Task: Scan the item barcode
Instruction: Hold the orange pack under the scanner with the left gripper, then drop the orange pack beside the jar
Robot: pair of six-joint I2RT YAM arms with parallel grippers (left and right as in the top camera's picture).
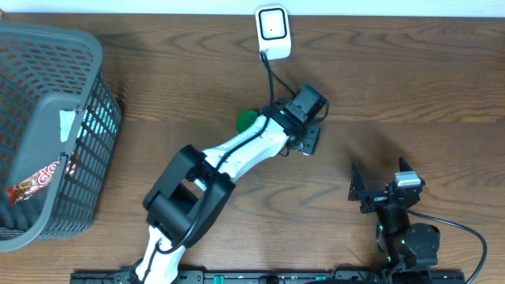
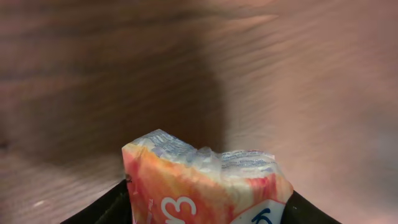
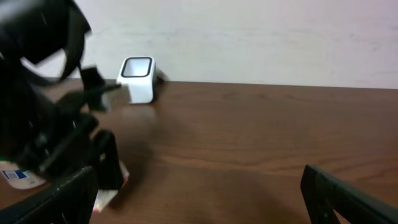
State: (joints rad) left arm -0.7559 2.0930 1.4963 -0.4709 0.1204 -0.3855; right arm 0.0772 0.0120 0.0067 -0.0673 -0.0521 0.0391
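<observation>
The item is an orange and white packet (image 2: 205,180) with a crinkled clear seam on top. My left gripper (image 2: 208,208) is opening around it, one black finger on each side, above the wooden table. From overhead the left gripper (image 1: 309,142) hangs at mid table, a short way in front of the white scanner (image 1: 273,30) at the back edge. The packet's corner (image 3: 106,196) shows below the left arm in the right wrist view, with the scanner (image 3: 138,78) behind. My right gripper (image 1: 380,180) stands open and empty at the front right. No barcode shows.
A grey mesh basket (image 1: 95,126) holding snack packets stands at the far left. A green-capped object (image 1: 247,120) lies beside the left arm, partly hidden by it. The arm's own black cable (image 1: 271,75) loops up toward the scanner.
</observation>
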